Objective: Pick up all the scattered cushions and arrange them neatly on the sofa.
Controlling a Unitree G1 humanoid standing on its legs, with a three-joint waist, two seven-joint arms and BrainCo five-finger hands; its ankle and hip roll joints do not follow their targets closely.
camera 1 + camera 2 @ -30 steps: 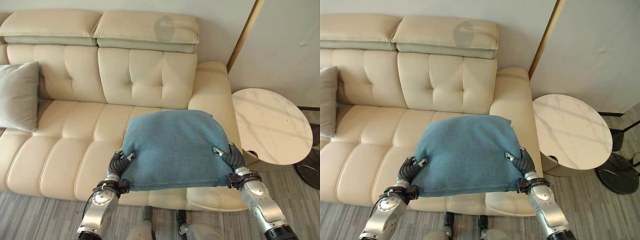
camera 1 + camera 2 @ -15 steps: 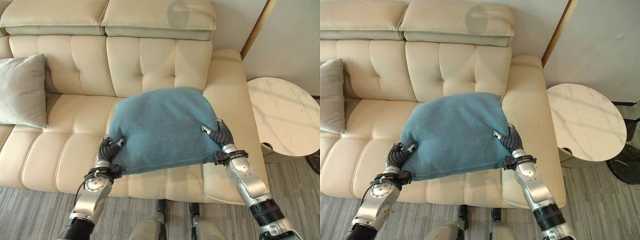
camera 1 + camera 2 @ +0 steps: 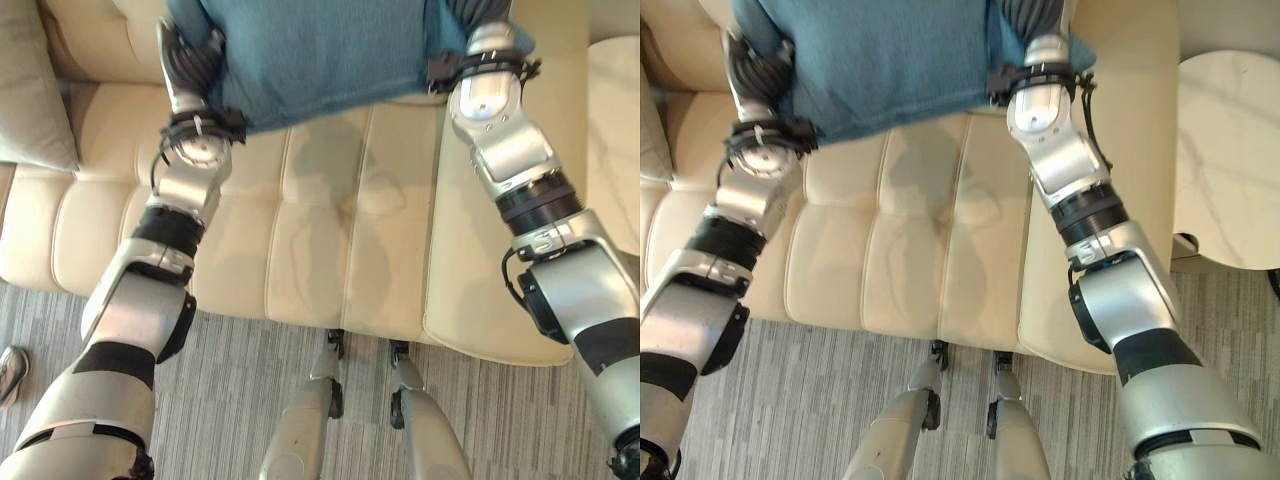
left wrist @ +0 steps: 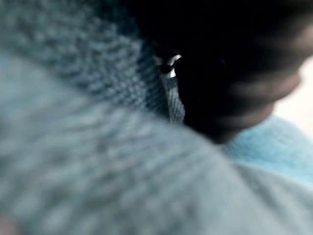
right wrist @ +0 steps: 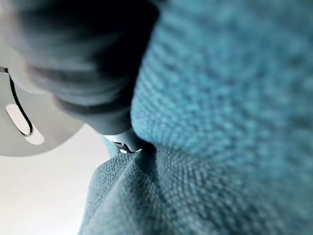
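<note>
A blue cushion (image 3: 320, 50) hangs over the seat of the cream sofa (image 3: 330, 250), held between both hands. My left hand (image 3: 190, 62) grips its left edge and my right hand (image 3: 478, 12) grips its right edge. In the left wrist view the dark hand (image 4: 230, 73) presses into the blue fabric (image 4: 73, 161). The right wrist view shows the same: the hand (image 5: 93, 73) pinches a fold of the cushion (image 5: 220, 122). A grey cushion (image 3: 25, 90) leans on the sofa at the far left.
A round white marble side table (image 3: 1230, 150) stands right of the sofa's arm. Grey wood-look floor runs along the sofa's front edge. A person's shoe (image 3: 8, 372) shows on the floor at the lower left.
The view has tipped down and shifted. Both arms have stretched farther over the seat, carrying the blue cushion towards the sofa's back. Both hands keep their hold.
</note>
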